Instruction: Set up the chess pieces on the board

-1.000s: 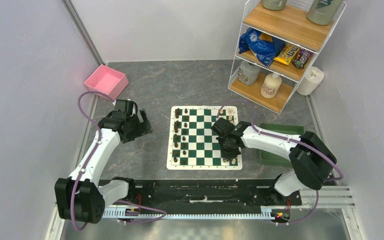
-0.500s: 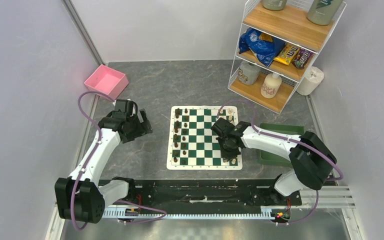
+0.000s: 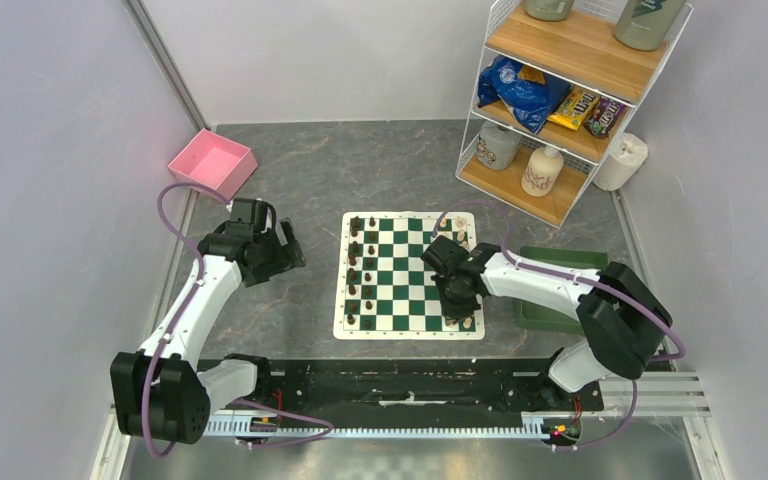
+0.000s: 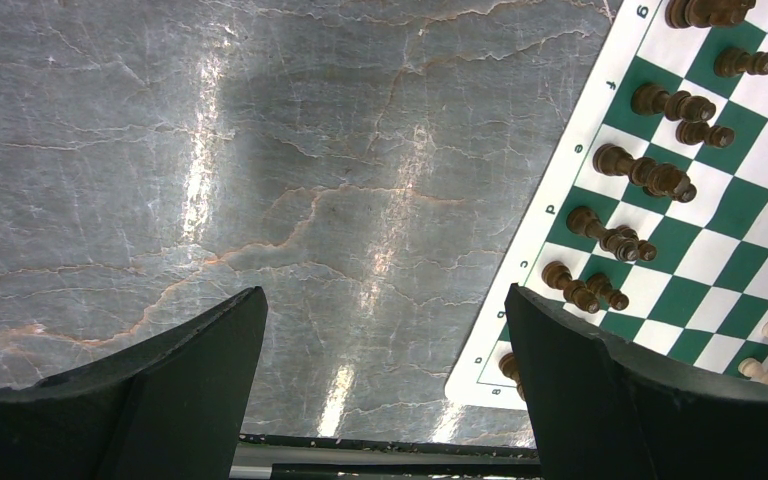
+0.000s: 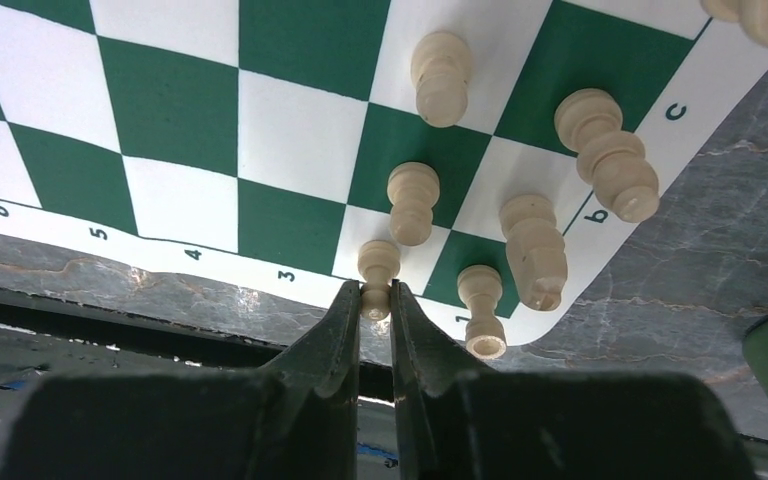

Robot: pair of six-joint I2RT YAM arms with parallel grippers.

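your right gripper (image 5: 376, 293) is pinching a pale pawn (image 5: 378, 264); lower it upright onto its square (neighbouring pawns stand close), then release gently. the left gripper (image 4: 385, 300) gapes wide.

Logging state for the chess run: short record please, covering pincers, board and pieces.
board: flat on the table, middle squares bare
dark pieces: standing along the board's left edge
pale pieces: standing along the board's right edge, side not full
right pincer: shut on a pale pawn, by the near right corner
left pincer: open, empty, over bare table left of the board
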